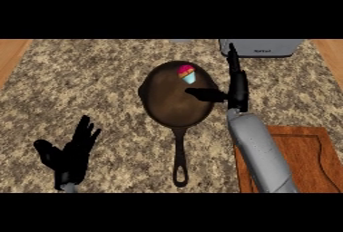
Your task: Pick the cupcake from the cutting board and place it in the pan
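Your cupcake (188, 74) already sits in the pan (171, 106) near its far rim, and your right robot hand (231, 93), fingers straight and spread beside it, could clip it in withdrawing and tip it over.

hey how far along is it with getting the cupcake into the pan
Nearly finished. Done: the cupcake sits inside the pan, off the cutting board. In hand: nothing; the right hand is open beside the pan, thumb over it. Left: pull that arm away. The left hand rests open at lower left.
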{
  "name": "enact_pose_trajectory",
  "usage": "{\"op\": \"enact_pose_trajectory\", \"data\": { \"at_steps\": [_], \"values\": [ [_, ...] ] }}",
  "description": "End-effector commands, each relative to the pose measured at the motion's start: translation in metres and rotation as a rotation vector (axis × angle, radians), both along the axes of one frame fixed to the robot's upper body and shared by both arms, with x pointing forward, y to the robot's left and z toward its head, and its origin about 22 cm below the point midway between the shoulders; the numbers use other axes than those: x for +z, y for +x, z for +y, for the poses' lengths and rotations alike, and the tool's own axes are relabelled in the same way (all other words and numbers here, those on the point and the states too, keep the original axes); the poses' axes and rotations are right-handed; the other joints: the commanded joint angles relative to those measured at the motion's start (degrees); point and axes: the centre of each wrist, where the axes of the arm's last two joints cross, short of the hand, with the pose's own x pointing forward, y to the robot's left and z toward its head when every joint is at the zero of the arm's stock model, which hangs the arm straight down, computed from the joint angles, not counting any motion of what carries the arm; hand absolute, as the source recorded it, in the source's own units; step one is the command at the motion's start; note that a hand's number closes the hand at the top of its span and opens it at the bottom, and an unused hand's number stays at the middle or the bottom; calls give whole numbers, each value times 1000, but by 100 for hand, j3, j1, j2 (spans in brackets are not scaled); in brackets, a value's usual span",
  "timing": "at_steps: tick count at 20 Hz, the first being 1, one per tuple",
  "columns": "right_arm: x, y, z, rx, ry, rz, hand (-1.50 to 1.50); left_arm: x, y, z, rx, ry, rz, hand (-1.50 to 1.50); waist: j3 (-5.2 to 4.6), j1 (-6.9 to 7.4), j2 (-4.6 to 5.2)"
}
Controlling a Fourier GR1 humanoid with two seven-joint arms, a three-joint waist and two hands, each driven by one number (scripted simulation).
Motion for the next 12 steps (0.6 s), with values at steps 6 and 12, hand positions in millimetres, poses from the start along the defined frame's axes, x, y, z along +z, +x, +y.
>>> {"op": "enact_pose_trajectory", "data": {
  "at_steps": [6,12],
  "values": [
    [1,-56,14,24,11,-3,-150,3,-13,-4,12,-3,32,0,-25,-12,13],
    [15,-103,5,-18,10,14,-150,-6,-1,10,26,0,34,0,-27,-44,13]
  ]
}}
